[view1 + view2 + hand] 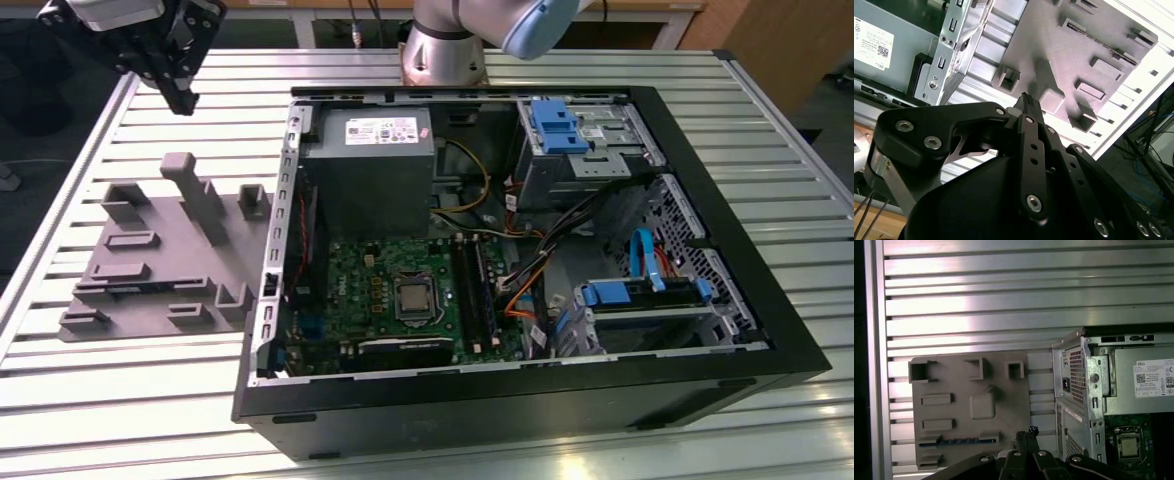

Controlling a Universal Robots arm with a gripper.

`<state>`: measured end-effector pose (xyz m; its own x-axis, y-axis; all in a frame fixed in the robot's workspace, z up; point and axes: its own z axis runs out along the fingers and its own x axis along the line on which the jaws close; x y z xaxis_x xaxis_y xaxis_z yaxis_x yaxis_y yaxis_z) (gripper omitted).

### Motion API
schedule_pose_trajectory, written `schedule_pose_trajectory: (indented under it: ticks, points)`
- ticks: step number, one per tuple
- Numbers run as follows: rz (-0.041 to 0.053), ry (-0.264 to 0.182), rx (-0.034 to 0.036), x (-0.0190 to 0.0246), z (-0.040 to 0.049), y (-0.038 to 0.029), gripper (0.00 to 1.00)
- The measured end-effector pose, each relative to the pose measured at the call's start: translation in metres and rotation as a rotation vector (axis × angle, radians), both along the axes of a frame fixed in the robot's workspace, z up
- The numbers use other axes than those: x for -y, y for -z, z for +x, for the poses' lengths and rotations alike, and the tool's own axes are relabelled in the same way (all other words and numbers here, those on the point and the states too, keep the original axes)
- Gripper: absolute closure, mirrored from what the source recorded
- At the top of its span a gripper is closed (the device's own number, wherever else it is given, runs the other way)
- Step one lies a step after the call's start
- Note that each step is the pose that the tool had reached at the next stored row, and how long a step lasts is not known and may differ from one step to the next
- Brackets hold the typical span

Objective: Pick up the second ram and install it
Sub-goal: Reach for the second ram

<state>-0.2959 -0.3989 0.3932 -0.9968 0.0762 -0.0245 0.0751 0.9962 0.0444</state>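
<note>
We see the second ram [956,441] standing on its long edge in a slot of the grey tray [1004,405]. The tray sits on the tabletop [1004,290], just beside the open computer case [534,400]. The gripper [182,100] hangs above the tray, well apart from the ram, with its fingers [1027,107] clenched together and gripping nothing.

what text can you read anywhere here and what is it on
white label on the power supply: DELL at the top, smaller lines too small to read
grey tray: no lettering visible
nothing else carries text that can be read
</note>
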Motion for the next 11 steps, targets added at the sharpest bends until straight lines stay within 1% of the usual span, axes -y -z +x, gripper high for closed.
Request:
schedule_pose_trajectory:
  ticks: [7, 11]
  points:
    - [0.0000, 0.000, -0.0001, 0.0000, -0.0047, 0.0000, 0.89]
    - [0.0000, 0.000, 0.0000, 0.0000, -0.0100, 0.0000, 0.89]
